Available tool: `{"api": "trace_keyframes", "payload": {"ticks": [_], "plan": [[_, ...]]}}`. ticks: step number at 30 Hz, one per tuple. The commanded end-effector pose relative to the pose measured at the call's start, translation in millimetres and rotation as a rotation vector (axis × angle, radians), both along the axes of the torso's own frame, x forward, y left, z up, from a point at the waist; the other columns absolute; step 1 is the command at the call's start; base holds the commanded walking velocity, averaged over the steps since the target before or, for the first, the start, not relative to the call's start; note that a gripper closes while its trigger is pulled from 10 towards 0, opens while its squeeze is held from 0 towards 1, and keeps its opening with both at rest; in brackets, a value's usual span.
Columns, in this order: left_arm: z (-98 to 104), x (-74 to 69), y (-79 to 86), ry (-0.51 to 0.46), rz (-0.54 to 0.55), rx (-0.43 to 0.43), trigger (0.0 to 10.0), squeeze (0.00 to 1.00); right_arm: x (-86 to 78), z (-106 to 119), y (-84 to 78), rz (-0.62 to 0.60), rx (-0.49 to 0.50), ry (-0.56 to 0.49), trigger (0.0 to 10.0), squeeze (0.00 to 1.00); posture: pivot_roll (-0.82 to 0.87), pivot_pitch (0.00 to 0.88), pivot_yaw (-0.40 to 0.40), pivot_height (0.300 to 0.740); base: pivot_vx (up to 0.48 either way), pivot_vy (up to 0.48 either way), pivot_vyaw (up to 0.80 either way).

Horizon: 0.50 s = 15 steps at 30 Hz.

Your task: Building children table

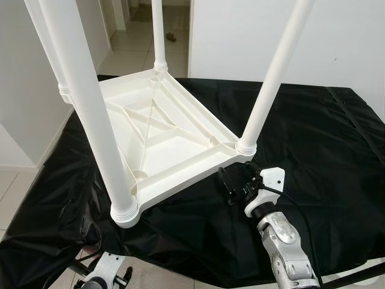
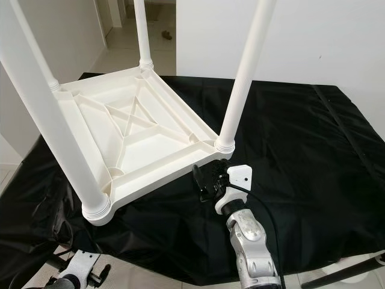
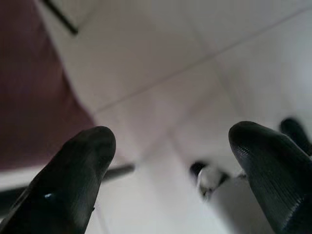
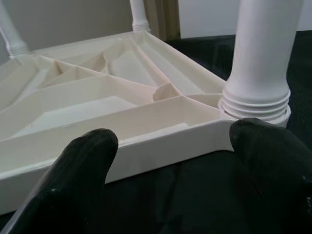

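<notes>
A white plastic children's table point(image 1: 162, 138) lies upside down on a black-covered worktop point(image 1: 313, 138). Its ribbed underside faces up. Several white legs stand in the corner sockets, among them the near-left leg point(image 1: 90, 108) and the near-right leg point(image 1: 271, 78). My right gripper point(image 1: 231, 180) is open, low over the cloth, just in front of the rim beside the near-right leg's socket point(image 4: 256, 105). The rim point(image 4: 161, 141) spans the gap ahead of its fingertips point(image 4: 87, 161). My left gripper point(image 3: 170, 165) hangs open below the worktop's front-left edge, over the tiled floor.
The black cloth stretches bare to the right and behind the table. The worktop's front edge runs close to my body. A white wall point(image 1: 337, 42) stands behind, a doorway point(image 1: 132, 36) opens at the back left, and pale floor tiles point(image 1: 18, 192) lie to the left.
</notes>
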State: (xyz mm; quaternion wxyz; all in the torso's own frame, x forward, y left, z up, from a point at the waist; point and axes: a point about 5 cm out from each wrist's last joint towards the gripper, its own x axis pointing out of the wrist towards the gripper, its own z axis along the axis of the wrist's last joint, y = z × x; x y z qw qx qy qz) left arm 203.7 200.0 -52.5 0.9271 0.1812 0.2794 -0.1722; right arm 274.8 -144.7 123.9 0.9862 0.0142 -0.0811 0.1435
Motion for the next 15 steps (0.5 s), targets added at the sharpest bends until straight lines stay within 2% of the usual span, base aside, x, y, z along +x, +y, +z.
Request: {"api": "trace_keyframes", "payload": {"ticks": [1, 5, 9, 15], "plan": [[9.6, 3.4, -9.3, -0.093, -0.069, -0.059, 10.0, 0.00, 4.1, -2.8, -5.7, -0.012, -0.035, 0.018, 10.0, 0.00, 0.09, 0.087, -0.008, 0.740, 0.000, 0.000, 0.00], [16.4, 4.4, -16.5, -0.154, -0.109, -0.093, 10.0, 0.00, 6.9, -2.5, -7.3, -0.002, -0.049, 0.021, 10.0, 0.00, 0.09, 0.097, -0.022, 0.740, 0.000, 0.000, 0.00], [28.6, -3.2, -28.0, -0.251, -0.211, -0.123, 10.0, 0.00, 18.1, -1.5, -10.3, 0.011, -0.113, 0.021, 10.0, 0.00, 0.10, 0.113, -0.037, 0.740, 0.000, 0.000, 0.00], [34.7, -10.2, -32.5, -0.286, -0.271, -0.128, 10.0, 0.00, 28.1, 0.8, -11.8, 0.020, -0.161, 0.015, 10.0, 0.00, 0.11, 0.124, -0.040, 0.740, 0.000, 0.000, 0.00]]}}
